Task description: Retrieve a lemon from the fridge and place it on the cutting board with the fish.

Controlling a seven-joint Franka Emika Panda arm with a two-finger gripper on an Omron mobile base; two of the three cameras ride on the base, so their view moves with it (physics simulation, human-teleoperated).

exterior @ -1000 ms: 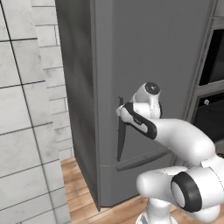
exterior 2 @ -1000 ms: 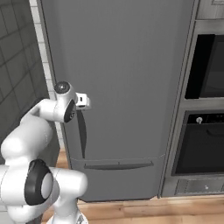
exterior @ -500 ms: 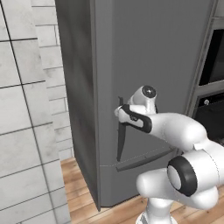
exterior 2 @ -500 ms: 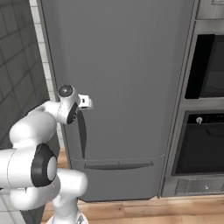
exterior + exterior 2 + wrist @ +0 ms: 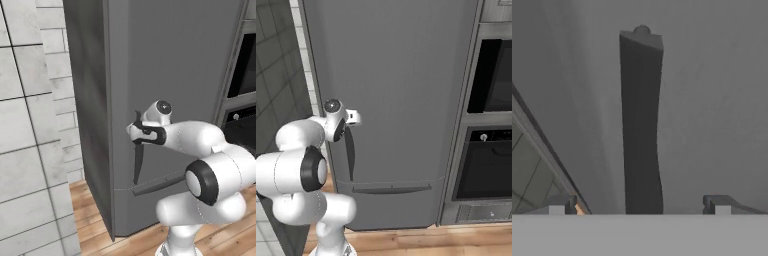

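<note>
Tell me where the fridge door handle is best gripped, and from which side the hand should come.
Grip the fridge by its dark vertical handle, near the upper end, coming straight at the door front. The bar is long, narrow and stands off the shut door, so the open hand, one finger either side of it, can probably close across its width.

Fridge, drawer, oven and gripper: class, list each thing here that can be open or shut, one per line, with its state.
fridge: door shut, dark vertical door handle between the gripper's fingertips.
freezer drawer: shut.
oven: door shut.
gripper: open, at the handle, not clamped on it.
</note>
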